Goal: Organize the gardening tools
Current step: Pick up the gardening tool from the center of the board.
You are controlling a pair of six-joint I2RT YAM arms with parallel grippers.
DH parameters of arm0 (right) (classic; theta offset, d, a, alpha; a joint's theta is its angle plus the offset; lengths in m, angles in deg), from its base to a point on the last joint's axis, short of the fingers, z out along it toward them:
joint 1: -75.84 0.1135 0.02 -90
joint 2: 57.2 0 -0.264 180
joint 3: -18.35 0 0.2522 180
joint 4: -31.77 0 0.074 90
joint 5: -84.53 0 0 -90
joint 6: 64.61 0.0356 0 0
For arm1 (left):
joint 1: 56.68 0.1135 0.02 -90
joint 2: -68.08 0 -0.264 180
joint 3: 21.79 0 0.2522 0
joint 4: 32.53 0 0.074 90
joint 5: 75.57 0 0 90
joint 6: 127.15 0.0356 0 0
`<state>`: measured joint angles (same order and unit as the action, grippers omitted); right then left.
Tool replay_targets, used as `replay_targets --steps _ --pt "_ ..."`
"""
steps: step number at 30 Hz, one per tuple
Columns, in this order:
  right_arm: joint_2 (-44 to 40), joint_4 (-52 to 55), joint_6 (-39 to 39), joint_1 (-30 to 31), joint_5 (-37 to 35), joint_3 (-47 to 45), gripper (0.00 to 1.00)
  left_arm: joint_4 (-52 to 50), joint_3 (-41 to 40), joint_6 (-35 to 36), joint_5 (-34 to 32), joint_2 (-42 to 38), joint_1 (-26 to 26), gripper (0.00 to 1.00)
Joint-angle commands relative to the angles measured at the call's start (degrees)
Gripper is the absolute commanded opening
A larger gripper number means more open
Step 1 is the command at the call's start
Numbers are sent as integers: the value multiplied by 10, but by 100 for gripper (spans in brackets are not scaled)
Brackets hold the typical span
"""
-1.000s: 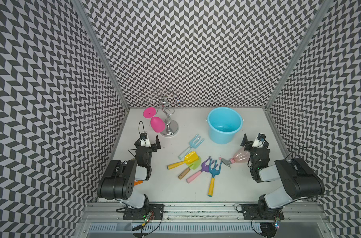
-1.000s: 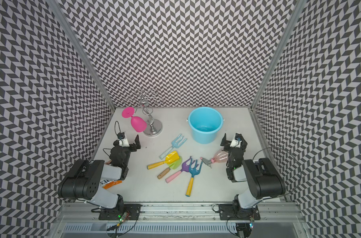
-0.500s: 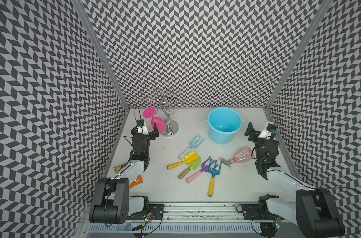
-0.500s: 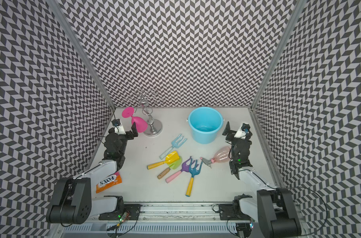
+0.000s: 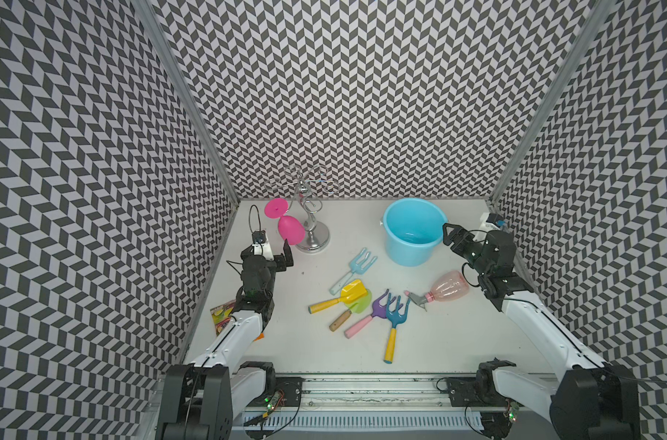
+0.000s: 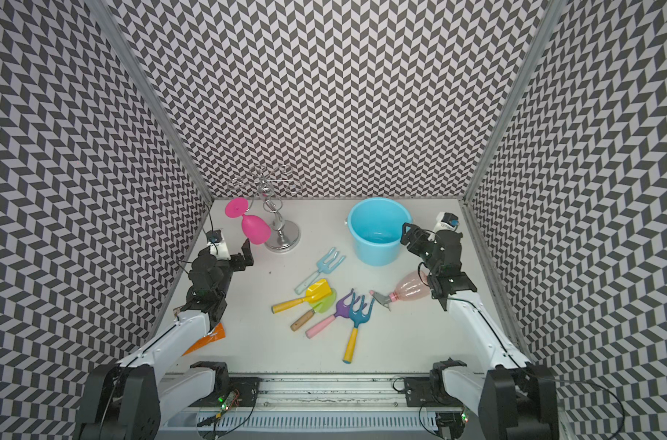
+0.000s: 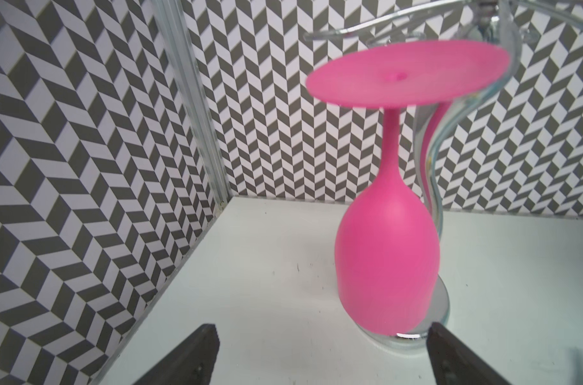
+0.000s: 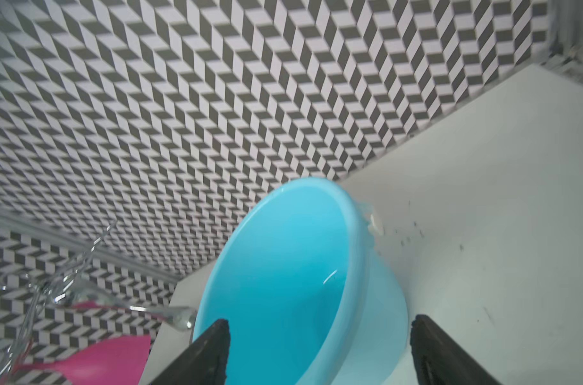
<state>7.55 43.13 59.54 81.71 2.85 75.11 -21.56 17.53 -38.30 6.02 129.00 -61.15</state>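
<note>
Looking down on the white tabletop (image 5: 457,343), you have all five gardening tools lying loose, and neither hand has hold of any of them. Your left hand (image 7: 321,330) hangs near the left edge of the tabletop with its jaws spread wide and nothing between them. It points at the pink wine glass (image 5: 290,228), which hangs upside down from the chrome rack (image 5: 313,239) toward the back left corner. Your right hand (image 8: 319,320) sits just beside the right rim of the blue bucket (image 5: 408,251), which stands upright. Its jaws stand well apart, and the wrist view shows the bucket's rim in line with the gap, but you cannot tell whether either finger touches it. The pale blue fork (image 5: 356,264) lies just in front of the bucket, tines toward it. Nearer to you, the yellow scoop (image 5: 349,295) overlaps the green trowel (image 5: 363,304). Just right of them, the purple rake (image 5: 377,306) and blue rake (image 5: 396,312) lie side by side with heads touching. The pink spray bottle (image 5: 448,287) lies on its side right of the rakes, nozzle toward them, its far end tucked under your right wrist. An orange candy packet (image 6: 210,339) lies by the left wall, partly under your left arm.
</note>
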Motion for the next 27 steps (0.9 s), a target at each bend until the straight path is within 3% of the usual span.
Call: replay_targets --steps 1,6,12,13,14,15,16,27 --pt "-3 137 -46 26 62 23 84 -131 22 -3 -2 -41 -37 100" --pt "-6 247 -83 99 33 12 84 -208 1 -3 -2 -92 -121 100" --pt "8 305 -65 208 2 -18 80 -253 0 -3 -2 -92 -210 100" --pt "10 308 -61 223 0 -23 80 -255 2 -244 -2 -87 -220 100" --pt "14 315 -57 239 -1 -26 80 -259 4 -322 -2 -83 -231 100" --pt "19 318 -55 251 -2 -28 80 -263 6 -321 -2 -78 -238 87" --pt "25 323 -52 265 -6 -31 78 -267 9 -320 48 -74 -243 86" --pt "74 304 7 385 9 -60 74 -290 29 -326 58 -69 -249 86"
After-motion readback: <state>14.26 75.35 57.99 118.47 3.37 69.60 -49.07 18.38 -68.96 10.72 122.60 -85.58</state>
